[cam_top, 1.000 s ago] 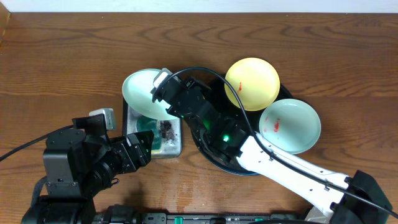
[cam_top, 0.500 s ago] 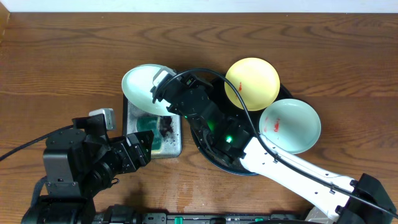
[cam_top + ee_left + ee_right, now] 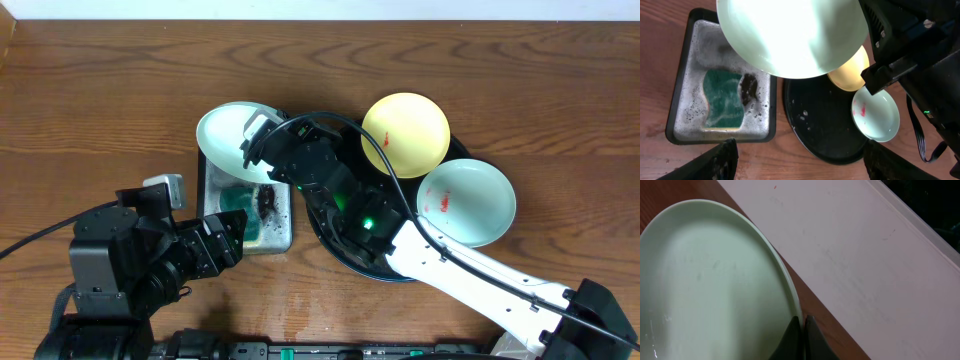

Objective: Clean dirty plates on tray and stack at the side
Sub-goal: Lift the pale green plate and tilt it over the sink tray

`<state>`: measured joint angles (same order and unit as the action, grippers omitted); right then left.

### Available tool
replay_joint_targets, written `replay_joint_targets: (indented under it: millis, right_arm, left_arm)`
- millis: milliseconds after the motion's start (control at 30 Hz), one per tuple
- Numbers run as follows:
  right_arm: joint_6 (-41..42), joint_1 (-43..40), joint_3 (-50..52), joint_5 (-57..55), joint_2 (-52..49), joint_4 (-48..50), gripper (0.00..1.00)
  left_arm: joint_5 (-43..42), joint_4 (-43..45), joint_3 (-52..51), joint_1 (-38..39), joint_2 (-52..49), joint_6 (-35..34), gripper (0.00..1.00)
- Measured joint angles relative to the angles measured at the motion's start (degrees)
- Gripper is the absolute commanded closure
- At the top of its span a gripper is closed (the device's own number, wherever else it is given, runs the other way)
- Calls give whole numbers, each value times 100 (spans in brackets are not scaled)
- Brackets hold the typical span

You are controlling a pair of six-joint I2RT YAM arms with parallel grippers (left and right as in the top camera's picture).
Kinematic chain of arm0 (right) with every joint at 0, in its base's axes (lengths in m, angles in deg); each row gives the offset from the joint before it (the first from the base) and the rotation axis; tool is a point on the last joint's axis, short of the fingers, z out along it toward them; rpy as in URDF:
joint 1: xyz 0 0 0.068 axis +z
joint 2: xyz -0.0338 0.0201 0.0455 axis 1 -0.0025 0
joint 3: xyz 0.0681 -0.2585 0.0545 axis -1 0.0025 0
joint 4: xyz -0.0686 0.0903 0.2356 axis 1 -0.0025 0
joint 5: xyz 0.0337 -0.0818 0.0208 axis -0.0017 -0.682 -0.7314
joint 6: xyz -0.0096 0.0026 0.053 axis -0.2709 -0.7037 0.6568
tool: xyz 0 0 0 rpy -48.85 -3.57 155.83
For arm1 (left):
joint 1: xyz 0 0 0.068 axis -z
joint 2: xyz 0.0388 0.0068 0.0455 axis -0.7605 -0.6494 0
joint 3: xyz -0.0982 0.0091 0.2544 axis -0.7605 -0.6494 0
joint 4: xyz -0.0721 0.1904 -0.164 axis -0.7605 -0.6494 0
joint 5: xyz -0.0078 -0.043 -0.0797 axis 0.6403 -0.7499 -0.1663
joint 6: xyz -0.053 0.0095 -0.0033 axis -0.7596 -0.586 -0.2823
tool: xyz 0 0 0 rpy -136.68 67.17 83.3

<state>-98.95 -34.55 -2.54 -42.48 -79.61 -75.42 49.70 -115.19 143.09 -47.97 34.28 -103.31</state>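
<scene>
My right gripper (image 3: 262,152) is shut on the rim of a pale mint plate (image 3: 228,140) and holds it tilted above the far end of the sponge tray (image 3: 288,236). In the right wrist view the fingertips (image 3: 792,332) pinch the plate's edge (image 3: 715,280), and its face looks clean. A pale yellow plate (image 3: 405,133) and a second mint plate (image 3: 466,203) with a red smear rest on the rim of the round black tray (image 3: 335,245). My left gripper (image 3: 232,232) is open and empty, near the tray's front. The held plate fills the top of the left wrist view (image 3: 790,35).
The small rectangular tray holds foamy water and a green sponge (image 3: 723,100) with a dark clump beside it. The black tray's middle (image 3: 825,130) is wet and bare. The right arm and its cable cross over the black tray. Brown wooden table all round.
My right gripper has raised the mint plate slightly, over the sponge tray's far end. The left arm has not moved.
</scene>
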Motion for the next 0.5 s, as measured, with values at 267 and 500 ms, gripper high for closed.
replay_joint_targets:
  millis: [267,500]
  right_arm:
    - [50,2,0,-116,0,-61,99]
    - [55,33,-13,-501,22,-216,99]
  left_arm:
    - [0,0,0,0,0,0,18]
    - [0,0,0,0,0,0,19]
